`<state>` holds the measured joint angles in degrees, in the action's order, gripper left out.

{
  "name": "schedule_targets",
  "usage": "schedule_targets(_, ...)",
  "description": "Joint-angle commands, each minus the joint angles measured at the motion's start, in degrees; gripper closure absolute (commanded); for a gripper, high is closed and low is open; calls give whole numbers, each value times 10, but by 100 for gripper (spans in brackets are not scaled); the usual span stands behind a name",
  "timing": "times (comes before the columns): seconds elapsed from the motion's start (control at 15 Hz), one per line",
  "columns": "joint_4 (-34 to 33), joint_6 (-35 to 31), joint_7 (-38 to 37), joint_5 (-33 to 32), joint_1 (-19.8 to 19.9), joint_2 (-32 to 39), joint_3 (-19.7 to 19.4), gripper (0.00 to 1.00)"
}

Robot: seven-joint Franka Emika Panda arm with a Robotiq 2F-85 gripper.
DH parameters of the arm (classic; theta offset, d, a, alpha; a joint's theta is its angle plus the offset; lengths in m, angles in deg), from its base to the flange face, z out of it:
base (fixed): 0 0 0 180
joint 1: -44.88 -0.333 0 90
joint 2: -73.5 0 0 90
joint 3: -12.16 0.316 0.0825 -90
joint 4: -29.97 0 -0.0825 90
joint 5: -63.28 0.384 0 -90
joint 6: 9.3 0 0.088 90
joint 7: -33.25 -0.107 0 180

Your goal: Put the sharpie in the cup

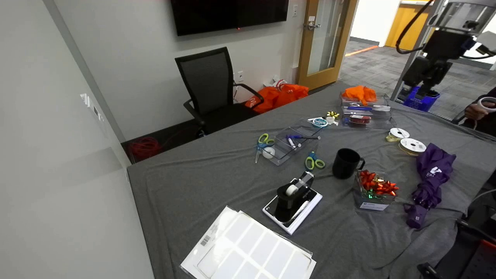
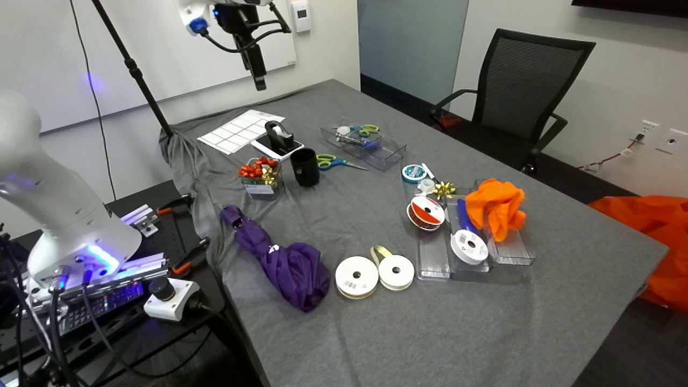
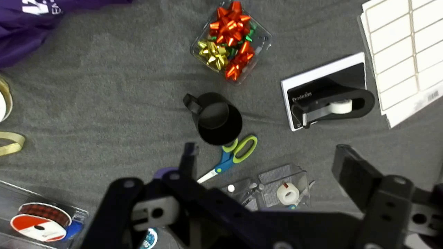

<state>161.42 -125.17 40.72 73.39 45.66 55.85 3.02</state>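
The gripper (image 3: pixel 267 152) hangs high over the table (image 2: pixel 376 333), jaws spread wide. Well below it the cup (image 2: pixel 305 167) stands upright, scissors (image 3: pixel 226 160) just beside. Two markers (image 1: pixel 310 137) lie in a clear tray (image 3: pixel 274 174); which is the sharpie, I can't tell from here. Red, gold and green bows (image 3: pixel 232 29) sit in a clear box (image 2: pixel 261 190) near the cup.

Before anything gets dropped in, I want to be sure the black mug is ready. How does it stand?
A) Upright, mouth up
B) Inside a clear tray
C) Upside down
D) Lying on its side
A: the black mug stands on the gray cloth, its rim on top, and the wrist view looks into its open mouth.
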Motion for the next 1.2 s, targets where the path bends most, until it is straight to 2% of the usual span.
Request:
schedule_targets(0.0, -94, -37, -14, 38, 2, 120, 10, 0)
schedule_targets(0.4, -217, -87, -20, 121, 12, 255, 29, 0)
schedule_targets(0.53, -254, -86, -38, 110, 13, 288, 36, 0)
schedule_targets(0.6, -210, -85, -26, 104, 16, 251, 37, 0)
schedule_targets(0.73, -238, -85, -37, 103, 17, 276, 42, 0)
schedule_targets(1.0, -248, -85, -39, 103, 18, 284, 43, 0)
schedule_targets(1.13, -256, -113, -73, 83, 7, 310, 47, 0)
